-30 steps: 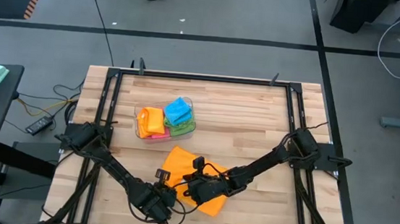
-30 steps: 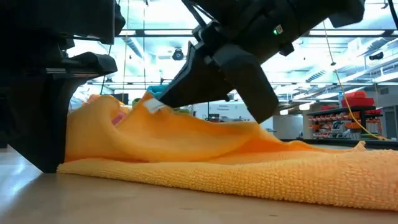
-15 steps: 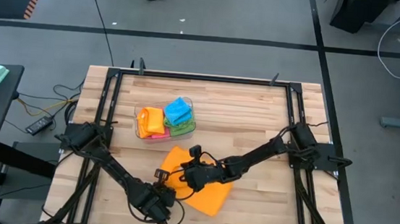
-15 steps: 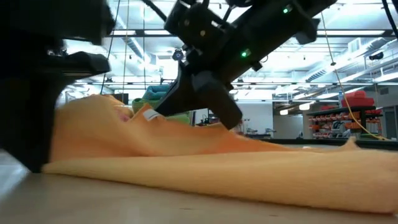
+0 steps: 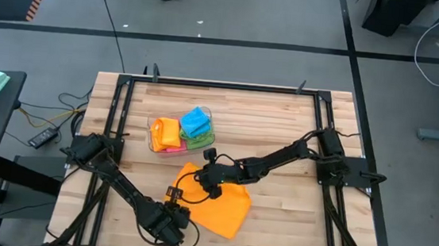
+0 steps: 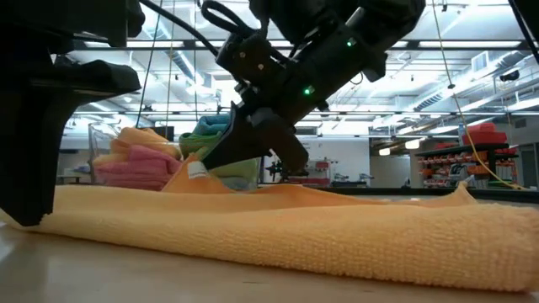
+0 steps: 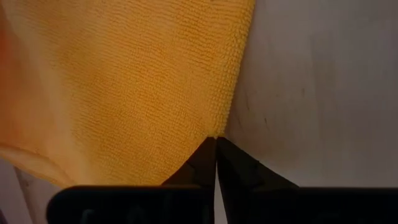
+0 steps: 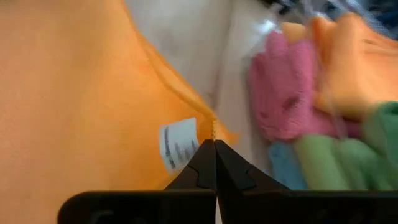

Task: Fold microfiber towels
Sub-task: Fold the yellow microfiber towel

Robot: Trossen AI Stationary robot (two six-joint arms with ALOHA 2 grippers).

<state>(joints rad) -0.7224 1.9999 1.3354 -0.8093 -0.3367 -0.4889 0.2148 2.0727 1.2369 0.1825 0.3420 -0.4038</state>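
An orange microfiber towel (image 5: pixel 216 205) lies on the wooden table near the front middle, one part folded over the rest. My left gripper (image 5: pixel 180 213) is shut on the towel at its near left. My right gripper (image 5: pixel 202 178) is shut on the towel's labelled corner, over its far left, close to a clear tub (image 5: pixel 181 134). The tub holds folded towels in orange, pink, blue and green. In the low view the towel (image 6: pixel 337 236) stretches across the foreground, and my right gripper (image 6: pixel 210 162) stands above it. My left gripper pinches the towel's edge at a corner (image 7: pixel 214 132) between its two fingers, coming steeply from above. That part lies down at the table top. My right gripper pinches the corner next to the white label (image 8: pixel 213 129) between its fingertips, slanting down from the table's right. The corner (image 6: pixel 195 171) is raised a little, and the cloth slopes down from it onto the layer below.
The tub of folded towels (image 6: pixel 160 160) stands just beyond the orange towel toward the far left. Bare wood lies to the right (image 5: pixel 284 200) and far side of the towel. A black frame (image 5: pixel 223 84) rims the table.
My right gripper has carried the labelled corner toward the far left, toward the tub, across the towel. The raised fold has sunk and flattened. My left gripper has kept its corner in place.
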